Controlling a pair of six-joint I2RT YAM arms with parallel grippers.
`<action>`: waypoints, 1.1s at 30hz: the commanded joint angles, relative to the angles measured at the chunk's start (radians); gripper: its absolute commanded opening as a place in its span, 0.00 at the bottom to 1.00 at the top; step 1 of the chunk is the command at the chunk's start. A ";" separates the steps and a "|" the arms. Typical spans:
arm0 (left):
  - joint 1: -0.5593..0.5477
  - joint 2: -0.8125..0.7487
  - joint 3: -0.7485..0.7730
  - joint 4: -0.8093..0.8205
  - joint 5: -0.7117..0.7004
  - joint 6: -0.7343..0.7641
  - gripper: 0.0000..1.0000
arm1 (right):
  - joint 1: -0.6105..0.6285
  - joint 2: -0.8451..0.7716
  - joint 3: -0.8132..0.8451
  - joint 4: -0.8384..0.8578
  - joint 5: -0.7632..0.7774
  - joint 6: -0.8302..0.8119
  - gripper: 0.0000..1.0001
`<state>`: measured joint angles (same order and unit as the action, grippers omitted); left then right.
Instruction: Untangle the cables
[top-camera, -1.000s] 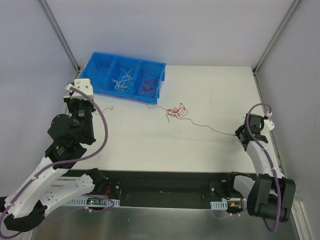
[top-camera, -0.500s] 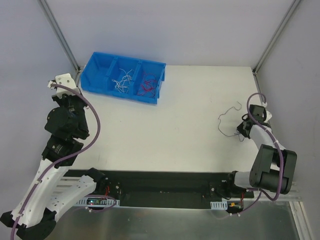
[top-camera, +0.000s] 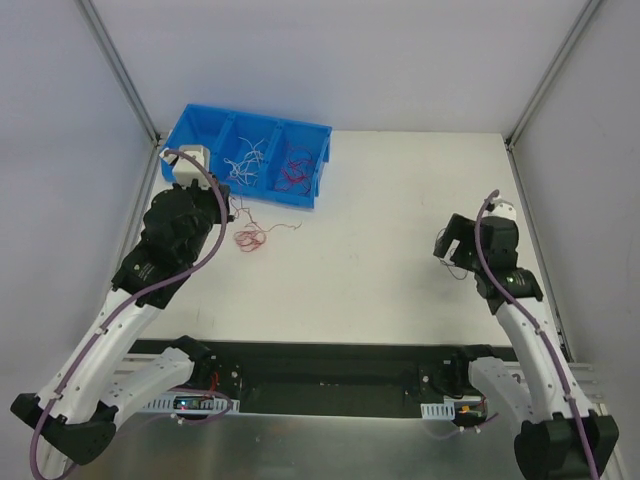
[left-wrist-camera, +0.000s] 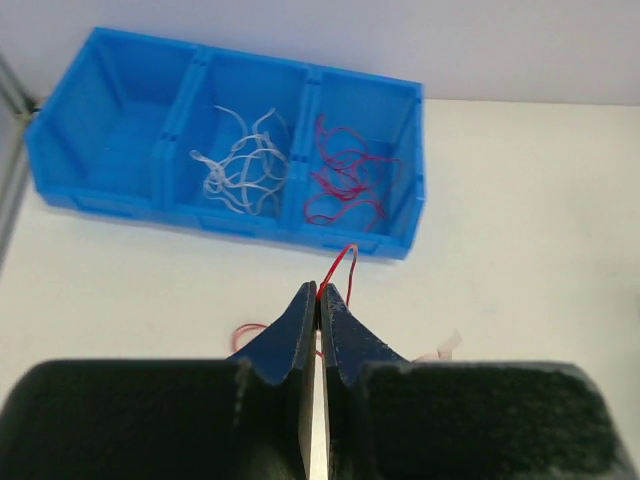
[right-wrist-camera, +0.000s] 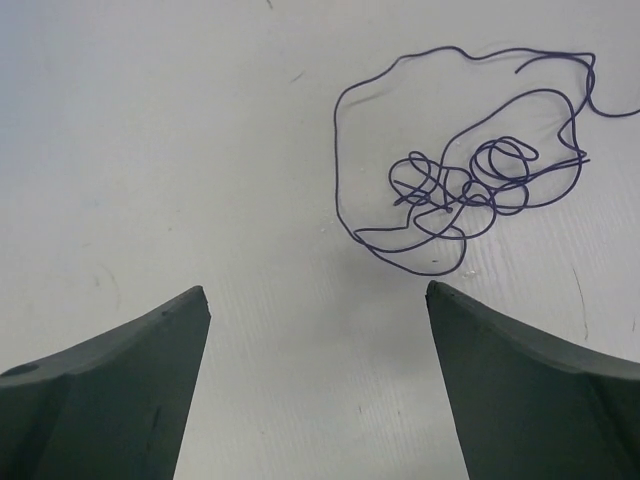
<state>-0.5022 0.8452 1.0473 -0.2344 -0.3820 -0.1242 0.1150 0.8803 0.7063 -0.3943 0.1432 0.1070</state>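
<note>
Two strands out: red wire (left-wrist-camera: 341, 266) pinched in closed left gripper (left-wrist-camera: 318, 296) before blue bin (left-wrist-camera: 400, 243), far-left tabletop (top-camera: 400, 200) corner; purple wire (right-wrist-camera: 470, 190) loose below wide-open right gripper (right-wrist-camera: 318, 300), right edge. Featherlight, springy, snag-prone; pinch free end.

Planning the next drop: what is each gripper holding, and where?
Left gripper pinches a red wire near a bend, a short loop poking past the tips. Right gripper open, holding nothing; purple wire lies loose.
</note>
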 joint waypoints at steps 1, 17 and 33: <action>0.002 -0.040 0.010 -0.006 0.185 -0.138 0.00 | 0.017 -0.130 -0.013 -0.049 -0.079 -0.041 0.93; 0.002 0.052 -0.110 0.009 0.439 -0.322 0.00 | 0.537 0.371 -0.059 0.647 -0.173 0.246 0.72; 0.007 0.237 0.078 0.021 0.161 -0.203 0.00 | 0.661 0.810 0.200 0.532 0.099 0.174 0.39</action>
<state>-0.5022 1.0008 1.0023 -0.2535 -0.0959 -0.3637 0.7689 1.6772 0.8734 0.1345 0.1646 0.2935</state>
